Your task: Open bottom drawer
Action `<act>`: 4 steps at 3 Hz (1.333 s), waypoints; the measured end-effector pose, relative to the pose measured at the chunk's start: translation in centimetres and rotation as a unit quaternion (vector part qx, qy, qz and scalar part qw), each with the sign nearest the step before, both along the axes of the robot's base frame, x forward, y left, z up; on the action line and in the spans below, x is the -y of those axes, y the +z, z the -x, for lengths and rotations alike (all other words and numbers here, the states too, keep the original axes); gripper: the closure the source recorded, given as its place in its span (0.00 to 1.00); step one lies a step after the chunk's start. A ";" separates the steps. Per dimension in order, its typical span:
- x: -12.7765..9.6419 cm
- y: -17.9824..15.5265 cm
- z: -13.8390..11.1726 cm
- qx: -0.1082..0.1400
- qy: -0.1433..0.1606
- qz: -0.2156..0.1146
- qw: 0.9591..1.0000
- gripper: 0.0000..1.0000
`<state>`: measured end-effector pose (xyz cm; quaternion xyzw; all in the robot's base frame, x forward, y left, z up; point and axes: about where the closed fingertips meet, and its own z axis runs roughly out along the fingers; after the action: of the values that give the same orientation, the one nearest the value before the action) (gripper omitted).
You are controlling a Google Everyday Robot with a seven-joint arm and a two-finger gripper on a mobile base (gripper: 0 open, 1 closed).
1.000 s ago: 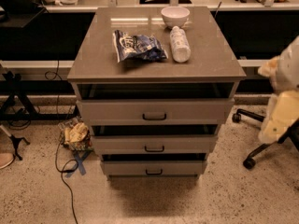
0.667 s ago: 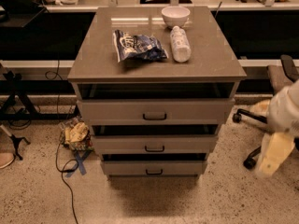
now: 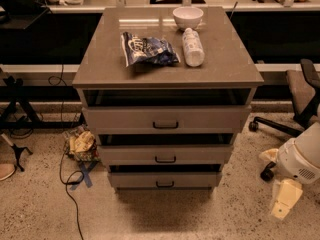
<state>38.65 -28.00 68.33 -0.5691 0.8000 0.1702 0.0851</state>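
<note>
Bottom drawer low at the cabinet's foot, gripper well off to one side.

We see the three-drawer cabinet (image 3: 225, 64) filling the middle of the view, with a chip bag (image 3: 147, 49), a bottle (image 3: 192, 46) and a bowl (image 3: 188, 17) on its top. The bottom drawer (image 3: 135, 180) is the lowest front, just above the floor, and we judge it not yet pulled out. The robot's white arm (image 3: 299, 159) enters at the lower right edge. The gripper (image 3: 285, 200) hangs below it near the floor, well apart from the cabinet; it is fully open. The drawer's small black handle (image 3: 165, 184) lies toward the left of the view from the gripper, at roughly its height, long axis level. We reckon the reach must travel across to the drawer front.
</note>
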 end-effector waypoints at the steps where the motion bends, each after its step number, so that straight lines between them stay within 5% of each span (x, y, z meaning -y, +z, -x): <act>1: 0.1 -0.3 -0.1 0.002 -0.001 0.002 1.000 0.00; 2: 0.7 -4.2 -1.5 0.017 -0.010 0.019 1.000 0.00; 4: 0.5 -20.4 -9.0 0.068 0.000 -0.015 0.998 0.00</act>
<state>47.68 -28.50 47.93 -0.5777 0.7899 0.1428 0.1481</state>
